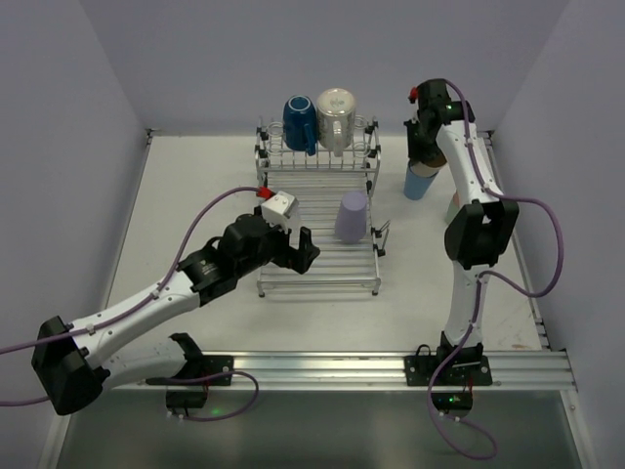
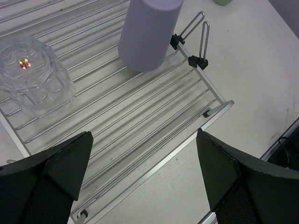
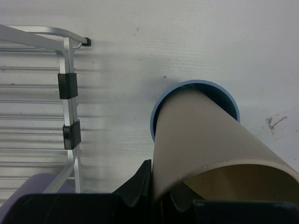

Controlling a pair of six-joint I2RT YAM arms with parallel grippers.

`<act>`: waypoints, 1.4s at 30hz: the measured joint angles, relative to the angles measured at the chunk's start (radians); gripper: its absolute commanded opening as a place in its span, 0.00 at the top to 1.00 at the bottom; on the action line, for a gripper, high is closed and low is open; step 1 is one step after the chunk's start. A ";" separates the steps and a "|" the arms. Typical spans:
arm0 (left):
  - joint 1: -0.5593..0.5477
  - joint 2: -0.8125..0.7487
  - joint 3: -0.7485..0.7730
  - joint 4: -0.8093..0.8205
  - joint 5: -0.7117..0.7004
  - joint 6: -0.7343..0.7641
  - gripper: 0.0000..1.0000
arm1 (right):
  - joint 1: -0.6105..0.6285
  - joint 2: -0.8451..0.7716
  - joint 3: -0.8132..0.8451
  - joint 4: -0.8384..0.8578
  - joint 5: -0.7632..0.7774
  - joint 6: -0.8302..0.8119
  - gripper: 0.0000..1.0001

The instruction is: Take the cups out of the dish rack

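The jaws of the right gripper (image 3: 159,189) are found clamped on the wall of the tan cup (image 3: 205,140), which is held tilted with its base entering the light-blue cup (image 3: 154,119). That cup stands on the table (image 3: 187,42) just beside the dish rack (image 3: 37,31). The jaws of the left gripper (image 2: 142,182) are spread wide and empty above the lower slats, where the lavender cup (image 2: 147,32) and a clear tumbler (image 2: 32,74) are stood. The dark-blue mug (image 1: 300,122) and clear glass mug (image 1: 335,119) are noted on the raised tier. The tilt is judged a hazard: the blue rim could be caught and that cup tipped, or the pair jammed. The tumbler could be knocked by the left finger nearest it.
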 measured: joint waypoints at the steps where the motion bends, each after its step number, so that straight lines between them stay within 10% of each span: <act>1: 0.000 0.002 0.000 0.001 0.001 -0.001 0.00 | -0.001 0.010 0.000 0.000 -0.001 0.000 1.00; 7: 0.000 0.016 0.000 0.015 0.006 -0.014 0.00 | -0.005 0.070 0.000 0.002 -0.005 -0.006 0.88; 16: 0.000 0.084 0.001 0.061 0.017 -0.019 0.00 | -0.008 0.083 0.037 0.019 -0.004 -0.023 0.38; 29: 0.000 0.232 0.085 0.168 0.014 -0.018 0.00 | -0.022 0.068 0.079 0.085 -0.019 -0.037 0.32; 42: -0.001 0.513 0.241 0.334 -0.045 -0.009 0.00 | -0.025 -0.853 -0.876 0.713 -0.317 0.204 0.27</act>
